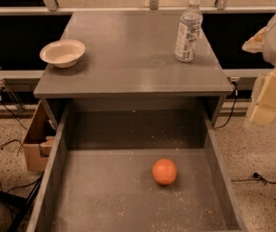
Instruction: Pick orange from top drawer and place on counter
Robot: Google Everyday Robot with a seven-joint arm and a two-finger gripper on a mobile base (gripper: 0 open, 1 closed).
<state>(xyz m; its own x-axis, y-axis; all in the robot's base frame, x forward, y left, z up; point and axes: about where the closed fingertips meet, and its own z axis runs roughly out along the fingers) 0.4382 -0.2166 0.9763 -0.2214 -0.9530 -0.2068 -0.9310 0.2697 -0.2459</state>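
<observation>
The orange [164, 171] is small and round and lies on the speckled floor of the open top drawer [104, 197], a little right of its middle. The grey counter [128, 57] lies above and behind the drawer. The gripper [268, 103] is at the right edge of the view, pale and blurred, beyond the drawer's right wall and well above and to the right of the orange. It holds nothing that I can see.
A white bowl [62, 52] stands at the counter's left edge. A clear water bottle [188, 30] stands near its right edge. A cardboard box [35, 139] sits on the floor left of the drawer. Cables [261, 179] lie on the floor at both sides.
</observation>
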